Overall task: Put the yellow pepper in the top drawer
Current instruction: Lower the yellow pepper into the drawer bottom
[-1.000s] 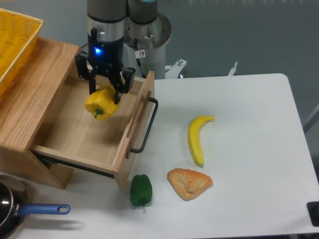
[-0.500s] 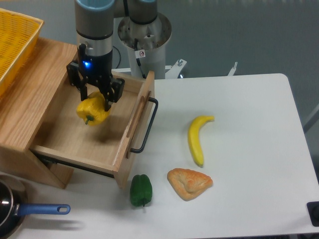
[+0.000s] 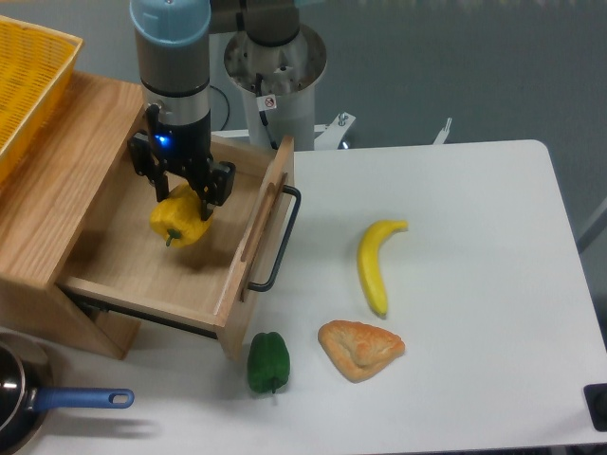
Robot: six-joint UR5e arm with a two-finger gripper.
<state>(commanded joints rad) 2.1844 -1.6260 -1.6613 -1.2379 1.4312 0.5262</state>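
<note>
From the fixed camera, the gripper (image 3: 181, 192) hangs over the open top drawer (image 3: 114, 275) with its jaws clamped on the upper part of the yellow pepper (image 3: 180, 220), which hangs directly beneath them, its green stem pointing down and to the left, toward the drawer floor. The pepper looks to be inside the drawer's outline, roughly midway between the cabinet side on the left and the drawer front with its black bar handle (image 3: 278, 239) on the right; whether it already touches the floor cannot be told from this angle, though a shadow just below it suggests a small gap. The move that remains is, I judge, a short straight descent and a release. Room is good: bare wood lies on every side of the pepper, the drawer front stands well apart to the right, and the near wall is clear of the fruit. The blocky pepper may roll a little once freed, but the walls would contain it. Out on the white surface (image 3: 474, 284) the banana (image 3: 376, 263) and the pastry lie well apart from the drawer, the green pepper lies close beside its near front corner, and they play no part.
</note>
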